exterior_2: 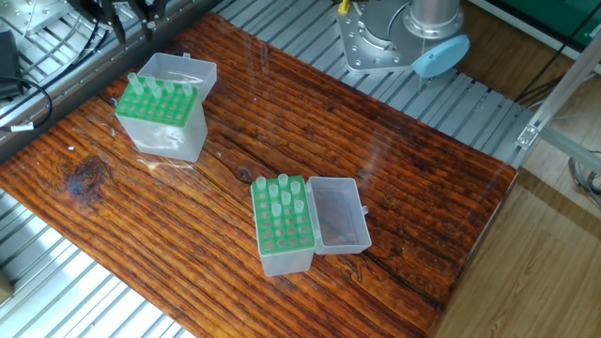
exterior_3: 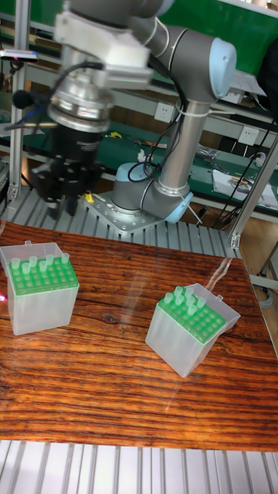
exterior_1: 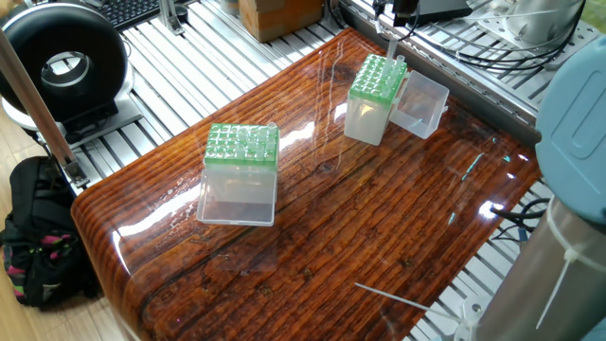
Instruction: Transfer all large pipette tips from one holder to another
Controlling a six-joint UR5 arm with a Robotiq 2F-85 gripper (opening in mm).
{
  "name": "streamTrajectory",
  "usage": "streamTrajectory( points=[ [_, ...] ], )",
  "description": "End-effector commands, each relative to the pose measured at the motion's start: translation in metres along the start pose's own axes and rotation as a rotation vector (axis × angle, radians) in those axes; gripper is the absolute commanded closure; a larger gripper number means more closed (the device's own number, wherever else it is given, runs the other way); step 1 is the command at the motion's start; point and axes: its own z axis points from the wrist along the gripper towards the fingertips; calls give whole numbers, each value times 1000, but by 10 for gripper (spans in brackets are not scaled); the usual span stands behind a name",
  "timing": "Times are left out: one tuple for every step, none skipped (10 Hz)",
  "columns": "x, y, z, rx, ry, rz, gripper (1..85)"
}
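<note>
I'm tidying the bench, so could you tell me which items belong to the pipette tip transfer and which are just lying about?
Belonging to the job:
far holder
near holder
large pipette tips
tool

Lying about:
black bag
cardboard box
black ring-shaped device

Glossy wooden table (exterior_1: 379, 218) on aluminium rails (exterior_1: 189, 57)

Arm (exterior_3: 181, 100) bent over from rear base, wrist pointing straight down. Gripper (exterior_3: 66, 202) hangs high, fingers vertical. Jaw gap not readable; looks like nothing held in tall view.
</note>
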Motion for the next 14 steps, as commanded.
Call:
streamTrajectory(
  points=[
    [-63, 45, -6, -20, -34, 106, 537],
    [-77, 60, -5, -21, -39, 149, 563],
    [-82, 67, -5, -28, -43, 181, 590],
    [-86, 71, -5, -47, -56, 198, 593],
    [-86, 72, -5, -50, -58, 214, 600],
    [-78, 61, -4, -6, -29, 220, 623],
    [-73, 54, -4, 26, -15, 192, 650],
    [-73, 49, -4, 44, -16, 126, 650],
    [-81, 41, -5, 75, -44, 52, 647],
    [-84, 35, -6, 98, -55, -12, 643],
    [-82, 36, -6, 96, -43, -26, 640],
    [-79, 34, -6, 103, -35, -24, 640],
    [-81, 42, -5, 72, -42, -2, 637],
    [-86, 58, -5, 15, -47, 42, 633]
  ],
)
